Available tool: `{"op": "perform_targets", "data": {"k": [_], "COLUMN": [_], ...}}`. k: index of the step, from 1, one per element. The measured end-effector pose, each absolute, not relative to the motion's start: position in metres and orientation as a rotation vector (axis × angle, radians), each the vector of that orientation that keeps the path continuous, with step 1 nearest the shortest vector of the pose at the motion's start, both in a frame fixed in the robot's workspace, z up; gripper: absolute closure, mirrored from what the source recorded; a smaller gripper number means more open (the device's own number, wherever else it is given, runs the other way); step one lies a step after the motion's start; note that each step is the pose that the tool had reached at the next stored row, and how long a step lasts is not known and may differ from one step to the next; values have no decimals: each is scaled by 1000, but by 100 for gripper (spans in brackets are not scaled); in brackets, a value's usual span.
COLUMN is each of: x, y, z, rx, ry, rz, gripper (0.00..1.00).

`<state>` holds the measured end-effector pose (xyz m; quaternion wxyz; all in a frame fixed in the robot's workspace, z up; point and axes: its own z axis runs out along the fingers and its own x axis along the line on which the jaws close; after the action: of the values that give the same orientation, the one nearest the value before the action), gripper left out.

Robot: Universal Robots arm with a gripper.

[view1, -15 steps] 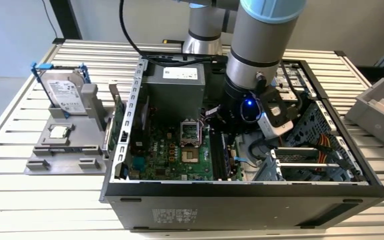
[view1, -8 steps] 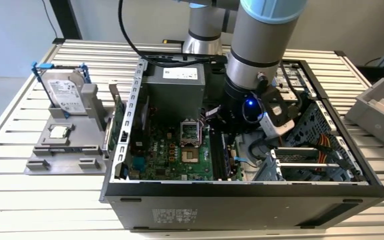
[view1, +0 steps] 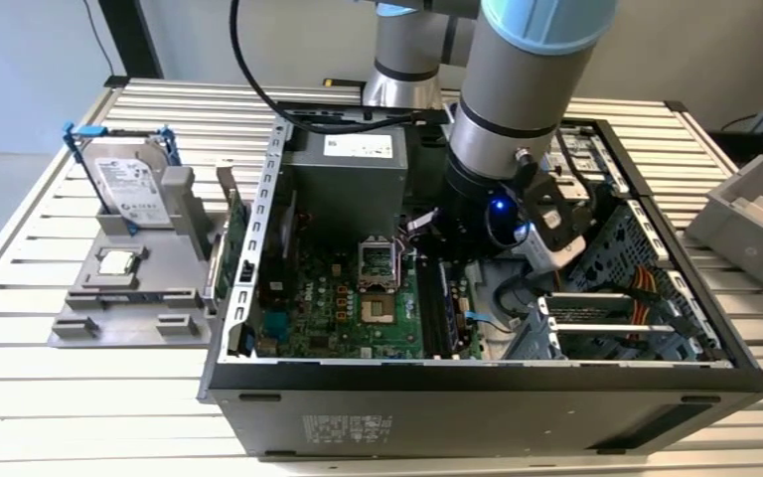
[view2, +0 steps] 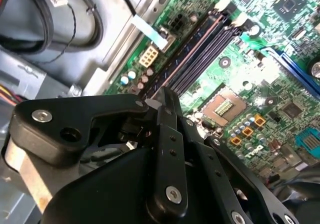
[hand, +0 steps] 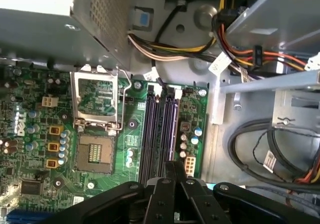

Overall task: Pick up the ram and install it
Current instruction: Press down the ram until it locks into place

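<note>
Black end effector [hand: 175, 170] poised low inside the open case [view1: 488, 397], right over the dark memory slots [hand: 160, 129] on the green motherboard [hand: 35, 134]. Fingers [view2: 165, 134] drawn tight together in both wrist views, closed. Cannot tell where the ram is, nor whether anything thin sits pinched between the fingertips; slots look bare along their visible length. Silver socket [hand: 95, 154] just beside the slots, lid raised. Bundled cables [hand: 165, 49] past the slots' far end. Case resting on the slatted metal surface [view1: 90, 417]. Toward the exterior view's left, hard drive [view1: 130, 184] upright in a grey stand [view1: 130, 308], well apart from the arm [view1: 515, 109].
</note>
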<state>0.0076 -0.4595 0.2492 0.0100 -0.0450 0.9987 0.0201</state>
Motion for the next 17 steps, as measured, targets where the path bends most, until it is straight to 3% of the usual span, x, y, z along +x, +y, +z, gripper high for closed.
{"op": "perform_targets", "data": {"k": [17], "x": [9], "y": [-459], "z": [257], "rx": [-414], "ry": [3098], "rz": [81], "gripper": [100]}}
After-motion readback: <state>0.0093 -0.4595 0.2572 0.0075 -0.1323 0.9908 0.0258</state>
